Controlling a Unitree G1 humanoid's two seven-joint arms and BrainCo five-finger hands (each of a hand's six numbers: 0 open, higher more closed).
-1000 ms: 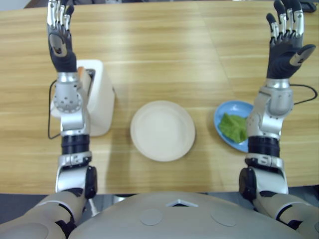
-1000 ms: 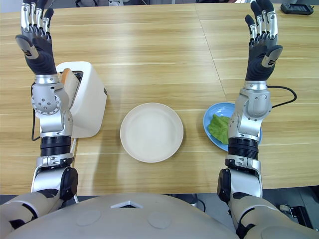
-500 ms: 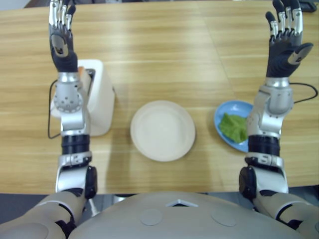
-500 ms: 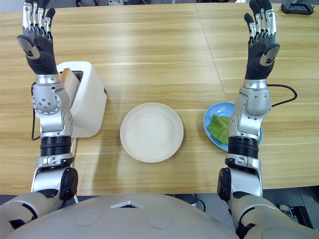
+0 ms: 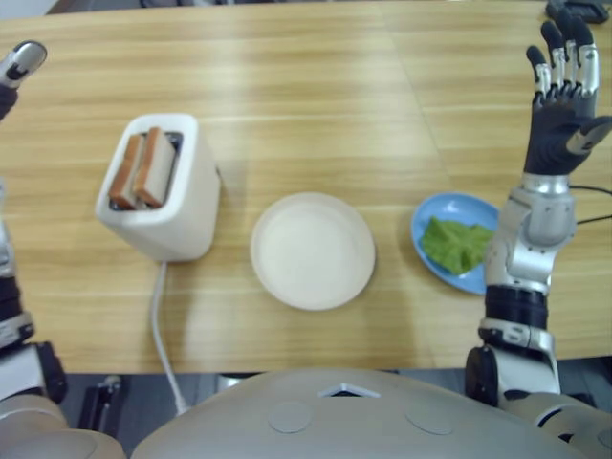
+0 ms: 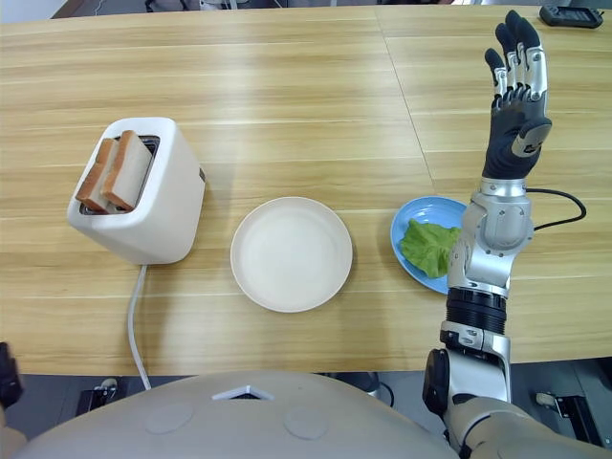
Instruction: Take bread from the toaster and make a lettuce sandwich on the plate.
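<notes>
Bread (image 6: 113,172) sits in your toaster (image 6: 158,215) on the left of the bench (image 6: 287,86), your right robot hand (image 6: 516,105) is up, spread and empty, and your left robot hand (image 5: 21,62), cut off at the edge, you cannot judge.

bread (image 5: 143,167) in toaster (image 5: 182,215) | plate (image 5: 313,251) ctr | lettuce (image 5: 457,244) rt | rt robot hand (image 5: 562,110) up, spread
</notes>
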